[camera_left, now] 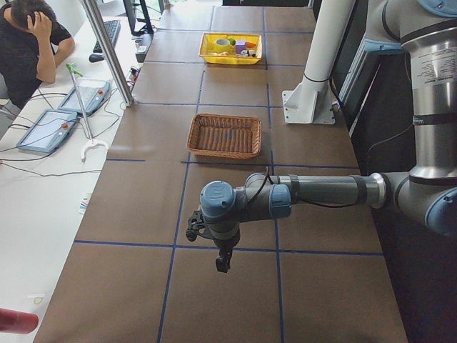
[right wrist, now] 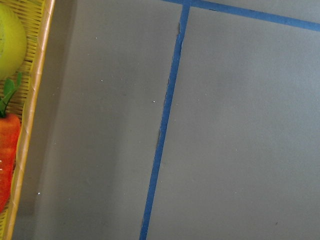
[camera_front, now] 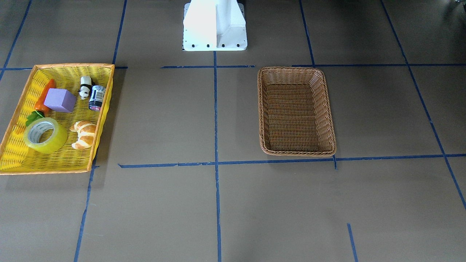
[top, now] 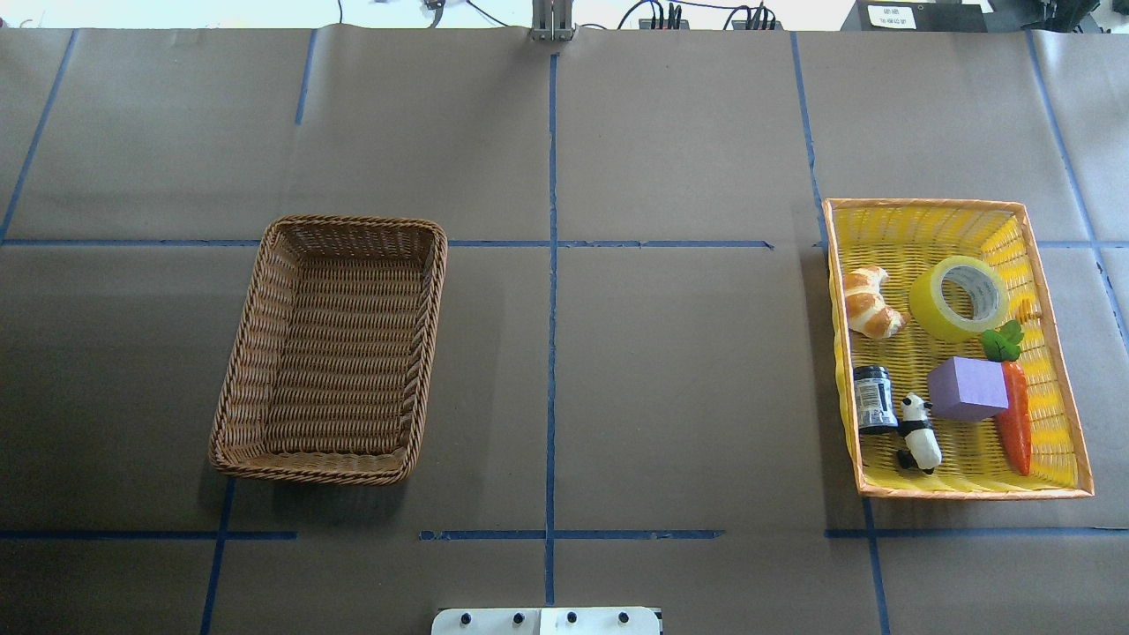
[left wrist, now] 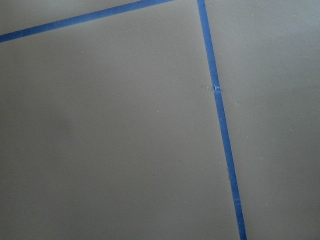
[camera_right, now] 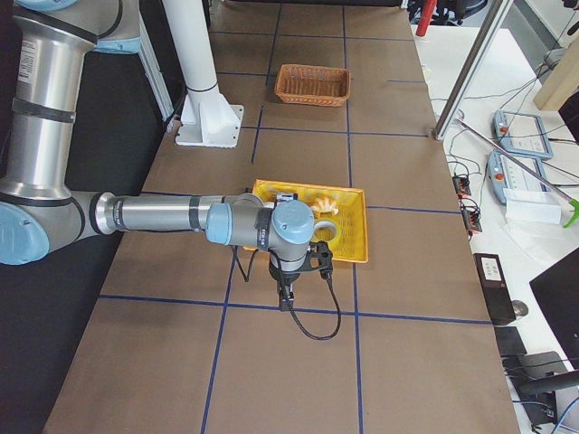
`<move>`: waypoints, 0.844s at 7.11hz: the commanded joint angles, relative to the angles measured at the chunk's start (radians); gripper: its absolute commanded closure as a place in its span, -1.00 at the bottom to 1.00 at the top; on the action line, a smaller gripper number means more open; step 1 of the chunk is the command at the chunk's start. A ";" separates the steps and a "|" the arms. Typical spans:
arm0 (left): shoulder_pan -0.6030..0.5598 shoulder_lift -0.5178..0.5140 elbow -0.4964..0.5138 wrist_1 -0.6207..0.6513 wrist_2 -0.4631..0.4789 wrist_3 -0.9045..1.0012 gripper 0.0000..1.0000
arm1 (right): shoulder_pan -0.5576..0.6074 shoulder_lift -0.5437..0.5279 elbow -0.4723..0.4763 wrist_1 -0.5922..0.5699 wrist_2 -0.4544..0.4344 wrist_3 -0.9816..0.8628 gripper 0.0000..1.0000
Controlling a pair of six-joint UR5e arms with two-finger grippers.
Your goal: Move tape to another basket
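Tape (top: 928,307) is sitting in the yellow basket (top: 926,204) on the right side of the table, in its far half. The croissant (top: 869,302) is just left of it and the carrot (top: 1016,414) greens are right by its near edge. The wicker basket (top: 256,353) is well apart on the left. The left gripper (camera_left: 223,263) and right gripper (camera_right: 286,298) hang over the table ends, and I can't tell if either one's jaws are open or closed.

tape (camera_front: 45,135): translucent yellow-green roll, white core, lying tilted with its hole facing up, inside the yellow basket (camera_front: 72,66)

basket (camera_front: 296,116): brown wicker, rectangular, rounded corners, upright on the table, well apart from tape
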 commanded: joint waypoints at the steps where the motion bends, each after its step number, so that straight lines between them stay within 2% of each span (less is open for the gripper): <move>1: 0.001 0.000 -0.006 0.002 0.000 0.002 -1.00 | -0.001 0.003 0.001 0.002 0.000 0.000 -1.00; 3: 0.008 -0.005 -0.021 -0.004 0.008 -0.002 -1.00 | -0.004 0.056 0.004 0.006 -0.002 -0.009 -1.00; 4: 0.011 -0.012 -0.029 -0.007 -0.001 -0.006 -1.00 | -0.007 0.066 0.005 0.068 0.000 0.001 -1.00; 5: 0.013 -0.029 -0.050 -0.037 -0.002 -0.005 -1.00 | -0.040 0.072 0.005 0.133 0.002 0.002 -1.00; 6: 0.014 -0.047 -0.049 -0.147 0.000 -0.006 -1.00 | -0.117 0.121 -0.004 0.182 -0.006 0.000 -1.00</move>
